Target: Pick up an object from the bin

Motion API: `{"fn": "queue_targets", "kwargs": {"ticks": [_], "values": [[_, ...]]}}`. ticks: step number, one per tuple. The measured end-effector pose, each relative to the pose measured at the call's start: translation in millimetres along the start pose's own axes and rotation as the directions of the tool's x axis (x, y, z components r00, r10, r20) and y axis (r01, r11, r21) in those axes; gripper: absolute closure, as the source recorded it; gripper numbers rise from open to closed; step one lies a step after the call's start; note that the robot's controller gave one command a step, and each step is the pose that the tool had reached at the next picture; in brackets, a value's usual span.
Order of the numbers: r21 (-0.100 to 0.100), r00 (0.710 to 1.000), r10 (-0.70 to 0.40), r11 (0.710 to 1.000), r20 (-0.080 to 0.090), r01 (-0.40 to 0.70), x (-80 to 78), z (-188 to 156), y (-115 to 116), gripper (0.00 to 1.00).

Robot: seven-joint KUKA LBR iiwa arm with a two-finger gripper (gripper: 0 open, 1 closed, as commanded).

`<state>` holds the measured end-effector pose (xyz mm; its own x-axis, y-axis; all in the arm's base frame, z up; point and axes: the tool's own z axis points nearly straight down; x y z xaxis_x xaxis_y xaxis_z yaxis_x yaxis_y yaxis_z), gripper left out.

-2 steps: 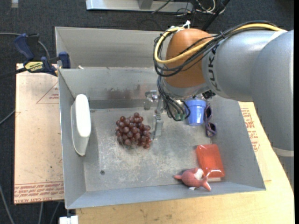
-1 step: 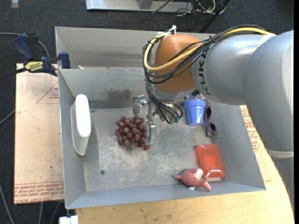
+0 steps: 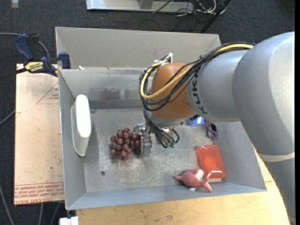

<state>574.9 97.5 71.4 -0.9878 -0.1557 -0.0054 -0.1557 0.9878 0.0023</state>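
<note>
a bunch of dark red grapes (image 3: 123,143) lies near the middle of the floor of the grey metal bin (image 3: 72,172). the gripper (image 3: 144,142) is down at the bunch's right edge, touching it; whether it is released or clenched cannot be told. a white oblong object (image 3: 82,123) lies along the left wall. a red block (image 3: 211,162) and a pink toy animal (image 3: 193,179) lie together near the front right corner.

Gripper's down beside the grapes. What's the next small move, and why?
Probably shift the gripper slightly left in the view, over the dark red grape bunch: it sits at the bunch's right edge, off centre, so a grasp there might slip.
</note>
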Motion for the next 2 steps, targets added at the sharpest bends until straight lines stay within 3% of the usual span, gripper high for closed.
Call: {"fn": "queue_targets", "kwargs": {"ticks": [1, 2], "values": [[0.000, 1.000, 0.000, 1.000, 0.000, 0.000, 0.0, 0, 0, 1.00], [0.000, 0.999, -0.030, 1.000, 0.009, 0.030, -17.5, -191, -9, 1.00]]}}
